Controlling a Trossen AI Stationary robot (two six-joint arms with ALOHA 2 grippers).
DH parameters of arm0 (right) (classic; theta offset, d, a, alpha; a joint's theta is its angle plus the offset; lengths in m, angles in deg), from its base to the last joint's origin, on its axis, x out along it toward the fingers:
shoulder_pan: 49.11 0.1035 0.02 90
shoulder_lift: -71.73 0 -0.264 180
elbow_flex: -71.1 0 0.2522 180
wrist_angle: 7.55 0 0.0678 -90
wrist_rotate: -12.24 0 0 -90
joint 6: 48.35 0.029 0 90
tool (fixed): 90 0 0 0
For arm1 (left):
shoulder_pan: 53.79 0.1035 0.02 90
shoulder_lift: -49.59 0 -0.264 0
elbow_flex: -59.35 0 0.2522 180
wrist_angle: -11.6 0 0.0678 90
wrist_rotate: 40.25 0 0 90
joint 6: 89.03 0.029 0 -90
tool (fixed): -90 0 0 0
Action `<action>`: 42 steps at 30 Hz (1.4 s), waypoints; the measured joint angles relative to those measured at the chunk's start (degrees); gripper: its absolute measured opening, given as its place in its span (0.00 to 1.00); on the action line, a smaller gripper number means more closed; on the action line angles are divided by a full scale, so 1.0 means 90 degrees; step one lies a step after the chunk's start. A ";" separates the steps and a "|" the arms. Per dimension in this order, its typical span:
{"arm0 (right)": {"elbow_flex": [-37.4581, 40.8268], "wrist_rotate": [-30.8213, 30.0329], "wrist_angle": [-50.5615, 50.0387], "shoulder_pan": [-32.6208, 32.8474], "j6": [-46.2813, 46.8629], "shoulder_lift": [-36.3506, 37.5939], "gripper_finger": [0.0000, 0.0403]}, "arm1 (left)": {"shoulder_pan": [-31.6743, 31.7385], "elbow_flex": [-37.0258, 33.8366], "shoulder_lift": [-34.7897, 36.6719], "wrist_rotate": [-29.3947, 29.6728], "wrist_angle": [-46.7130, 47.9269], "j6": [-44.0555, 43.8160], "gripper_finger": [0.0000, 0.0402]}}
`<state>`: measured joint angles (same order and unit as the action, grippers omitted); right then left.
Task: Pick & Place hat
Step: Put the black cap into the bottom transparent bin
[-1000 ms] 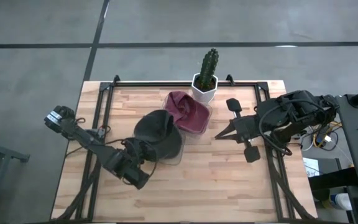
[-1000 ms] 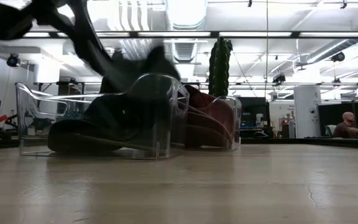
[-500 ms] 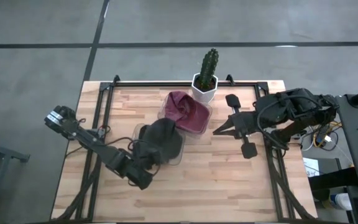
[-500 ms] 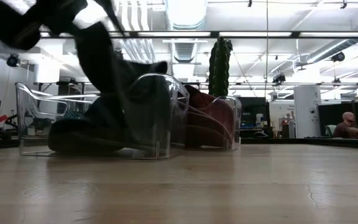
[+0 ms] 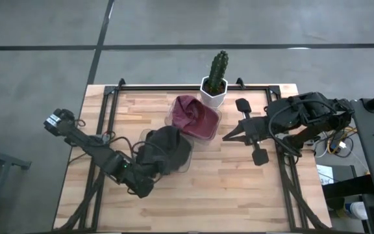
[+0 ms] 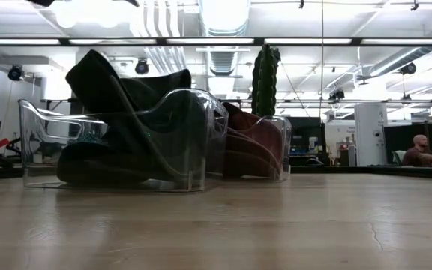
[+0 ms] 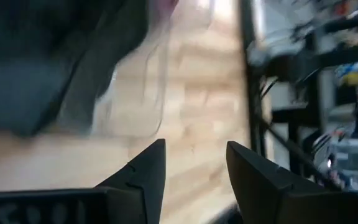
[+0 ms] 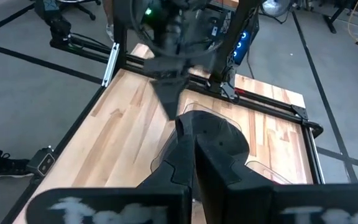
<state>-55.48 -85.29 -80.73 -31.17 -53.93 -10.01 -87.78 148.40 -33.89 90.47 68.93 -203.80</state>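
- Nearest the front edge of the wooden table [image 5: 226, 188], we saw the left gripper [image 5: 149, 174] just beside the near-left corner of a clear plastic bin [image 5: 182, 162]; in the left wrist view its fingers [image 7: 148, 167] stood spread apart with nothing between them.
- We saw the dark hat [image 5: 166, 148] lying in that clear bin, crumpled, with part of it rising above the rim in the low view [image 6: 126, 82].
- We saw no contact between the left gripper and the dark hat; the two were close together but apart.
- To the right, at about the same depth, we saw the right gripper [image 5: 227, 138] hovering over bare table, its tip pointing toward the bins; in the right wrist view its fingers [image 8: 216, 149] were pressed together on nothing.
- Just behind and touching the first bin, we saw a second clear bin [image 5: 215, 127] that held a maroon hat [image 5: 193, 114].
- At the far edge, we saw a cactus [image 5: 218, 68] upright in a white pot [image 5: 213, 97], just behind the second bin.
- In the low view, we saw a person [image 6: 420, 151] seated well beyond the table.
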 joint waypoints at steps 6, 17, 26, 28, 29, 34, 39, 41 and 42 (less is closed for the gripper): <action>0.0000 0.0000 -0.0013 0.0000 -0.0093 0.0000 0.02 | 0.0343 0.0359 0.0296 0.0944 0.1086 0.1019 0.40; 0.0041 -0.0005 0.0010 -0.0095 -0.0046 -0.0007 0.02 | 0.1969 0.0677 0.0940 -0.0015 0.3158 0.3552 0.40; 0.0100 -0.0165 0.0029 -0.0481 0.0371 -0.0017 0.02 | 0.3779 0.0300 0.1066 -0.2228 0.2695 0.6797 0.40; 0.0102 -0.0186 0.0029 -0.0545 0.0381 -0.0017 0.02 | 0.4194 0.0199 0.1068 -0.3092 0.2351 0.7392 0.40; 0.0102 -0.0188 0.0032 -0.0580 0.0393 -0.0017 0.02 | 0.4371 0.0149 0.1066 -0.3442 0.2193 0.7615 0.40; 0.0121 -0.0218 0.0046 -0.0736 0.0595 -0.0051 0.02 | 0.4992 -0.0028 0.1066 -0.4824 0.1829 0.8446 0.40; 0.0242 -0.0362 0.0192 -0.0751 0.0636 -0.0083 0.02 | 0.5319 -0.0207 0.1066 -0.5340 0.1698 0.8904 0.40; 0.0308 -0.0362 0.0253 -0.0748 0.0666 -0.0083 0.02 | 0.5354 -0.0320 0.1066 -0.5819 0.1419 0.9023 0.40; 0.0349 -0.0367 0.0286 -0.0750 0.0687 -0.0083 0.02 | 0.5352 -0.0383 0.1064 -0.5874 0.1315 0.9035 0.40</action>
<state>-52.34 -88.59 -78.16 -37.93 -47.75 -10.75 -39.61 144.95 -24.32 37.61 80.76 -122.49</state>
